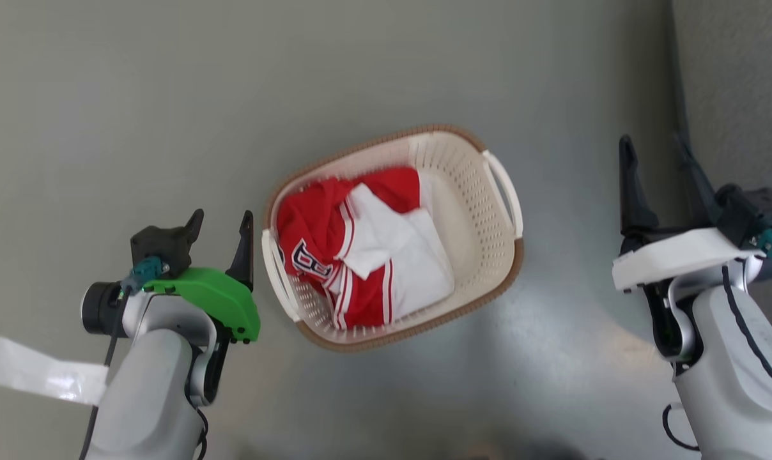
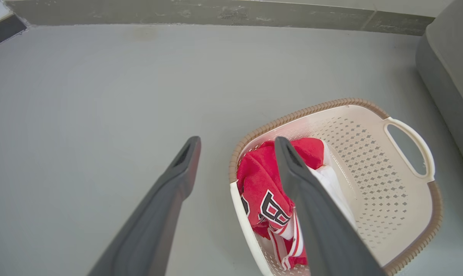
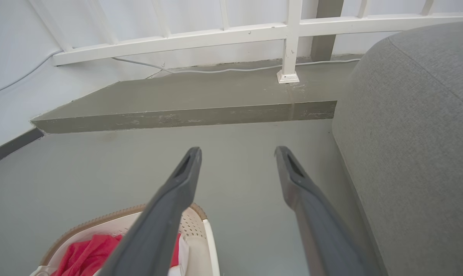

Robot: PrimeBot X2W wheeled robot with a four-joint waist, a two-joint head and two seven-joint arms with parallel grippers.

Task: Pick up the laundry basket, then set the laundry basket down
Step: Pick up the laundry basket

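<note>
On the smooth grey floor [image 1: 360, 70] between my arms sits the basket [image 1: 472, 211]. It is cream perforated plastic, rounded-rectangular, with a brown woven-look rim and a white loop handle at each short end. Its long axis runs from my left to my right, with the right end angled away from me. A red-and-white jersey [image 1: 354, 249] lies crumpled inside. My left claw [image 1: 222, 217] gapes empty just beside the left handle, not touching it. My right claw [image 1: 653, 144] is spread too, well apart from the basket, near a grey fabric sofa [image 3: 407, 115].

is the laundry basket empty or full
Neither: the laundry basket holds one crumpled red-and-white jersey heaped towards its left end.
</note>
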